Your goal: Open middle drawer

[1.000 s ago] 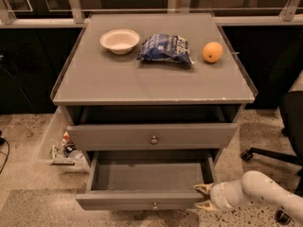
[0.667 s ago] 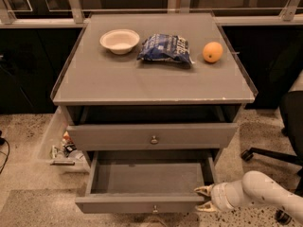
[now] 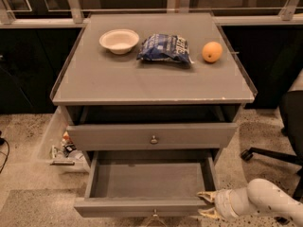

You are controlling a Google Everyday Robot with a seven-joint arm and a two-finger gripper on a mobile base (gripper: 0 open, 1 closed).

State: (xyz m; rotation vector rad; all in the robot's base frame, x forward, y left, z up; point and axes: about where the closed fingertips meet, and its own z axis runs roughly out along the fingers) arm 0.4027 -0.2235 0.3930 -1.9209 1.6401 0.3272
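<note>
The middle drawer [image 3: 147,178] is pulled far out of the grey cabinet, showing its plain grey inside. Its front panel [image 3: 137,207], with a small round knob [image 3: 154,213], sits at the bottom of the view. My gripper [image 3: 204,205] is at the right end of that front panel, coming in from the lower right on a white arm [image 3: 265,202]. Its fingers are spread apart, one tip [image 3: 204,195] above the panel's end and one [image 3: 207,214] below. The top drawer [image 3: 151,136] above is out only a little.
The cabinet top [image 3: 142,79] holds a white bowl [image 3: 119,40], a blue chip bag [image 3: 164,48] and an orange [image 3: 211,51]. A clear bin of small items [image 3: 64,148] stands on the floor to the left. An office chair's base [image 3: 270,155] is to the right.
</note>
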